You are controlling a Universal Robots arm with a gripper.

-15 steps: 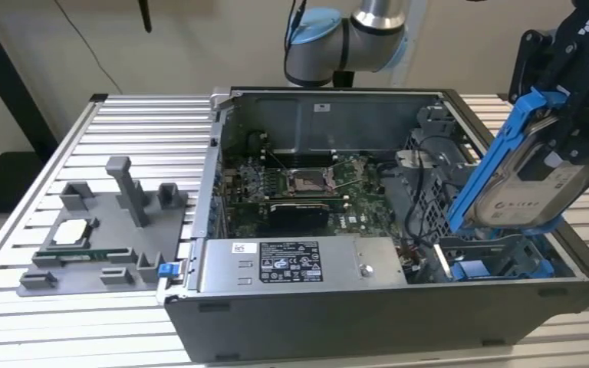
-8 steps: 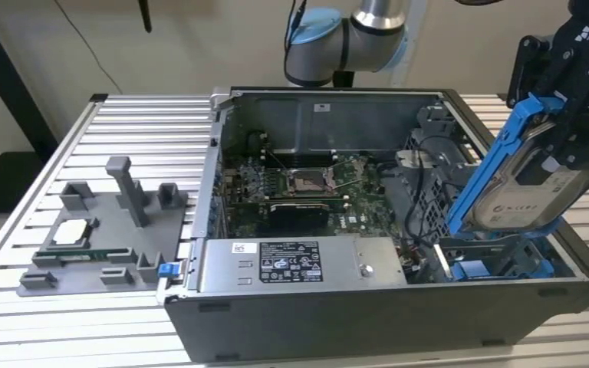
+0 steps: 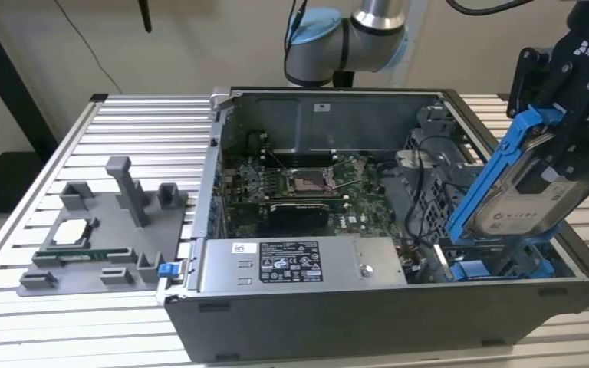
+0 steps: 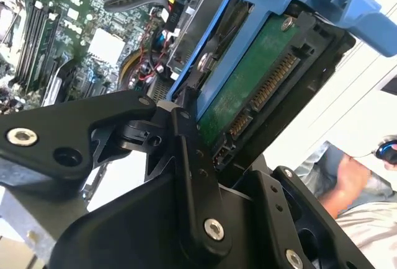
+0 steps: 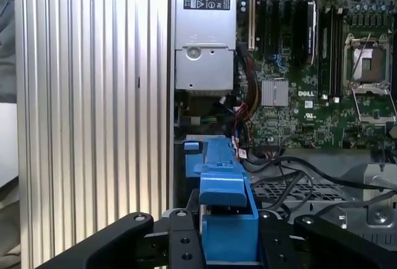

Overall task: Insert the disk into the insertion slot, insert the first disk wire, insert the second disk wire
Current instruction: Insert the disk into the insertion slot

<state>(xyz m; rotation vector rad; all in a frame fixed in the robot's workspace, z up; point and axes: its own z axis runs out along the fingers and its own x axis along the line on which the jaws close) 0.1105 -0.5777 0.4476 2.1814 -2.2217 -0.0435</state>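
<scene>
the tool [image 3: 561,153] is clenched on the flat grey-silver hard drive [image 3: 514,201] in its bright blue plastic carrier frame, held tilted at the right of the exterior view, above the grey metal drive cage [image 5: 298,189]. the drive looks not yet seated; both wire steps remain.

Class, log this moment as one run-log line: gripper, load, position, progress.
gripper: shut on disk | disk: steeply tilted over computer case, exterior view's right | insertion: not yet done

blue-framed disk [image 3: 514,201], seemingly grey-silver
</scene>
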